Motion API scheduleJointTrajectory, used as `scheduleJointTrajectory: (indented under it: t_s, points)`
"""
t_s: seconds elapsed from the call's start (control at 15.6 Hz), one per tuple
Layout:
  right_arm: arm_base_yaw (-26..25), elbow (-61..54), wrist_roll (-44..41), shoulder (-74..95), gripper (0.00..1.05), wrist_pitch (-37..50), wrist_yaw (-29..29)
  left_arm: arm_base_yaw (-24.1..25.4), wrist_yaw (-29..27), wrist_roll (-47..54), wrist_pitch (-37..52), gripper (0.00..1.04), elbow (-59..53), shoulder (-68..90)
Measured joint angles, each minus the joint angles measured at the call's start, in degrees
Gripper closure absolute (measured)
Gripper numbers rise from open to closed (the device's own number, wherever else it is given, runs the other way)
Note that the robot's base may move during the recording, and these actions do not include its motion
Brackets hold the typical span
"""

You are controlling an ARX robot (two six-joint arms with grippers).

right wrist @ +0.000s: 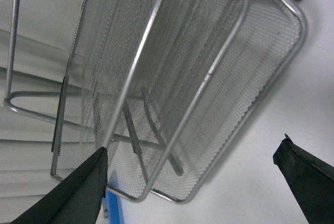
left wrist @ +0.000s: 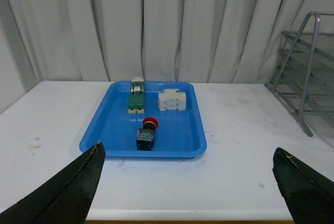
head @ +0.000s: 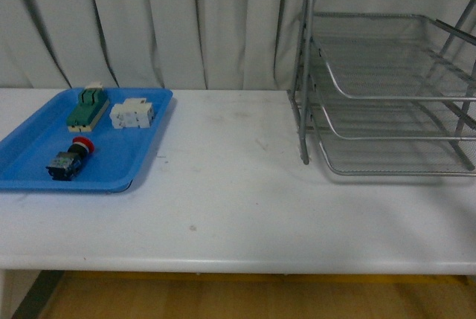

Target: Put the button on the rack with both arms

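White worktop (head: 238, 185), curtain behind. Left pincer (left wrist: 188, 149) wide open, empty, facing blue tray (left wrist: 112, 125). Right pincer (right wrist: 193, 145) wide open, empty, beside rack (right wrist: 209, 78). Button (head: 72, 159) lies near tray's front edge, worktop's left end; rack at right rear corner.

White table (head: 238, 207) w/ blue tray (head: 141, 142) at left, wire rack (head: 303, 111) at right.

It looks like a lab-style test setup, with a plain white counter (head: 238, 207) before a pale pleated curtain (head: 149, 21), a blue tray (head: 119, 148) of small electrical parts, and a wire-mesh rack (head: 387, 59).
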Motion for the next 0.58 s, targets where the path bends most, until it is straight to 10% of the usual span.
scheduleJointTrajectory:
  t_s: [0.58]
  points:
    - [4.72, 23.89, 3.52, 17.92, 0.14, -13.53, 3.08, 0.0, 0.0, 0.0, 0.02, 0.07, 0.0, 0.0]
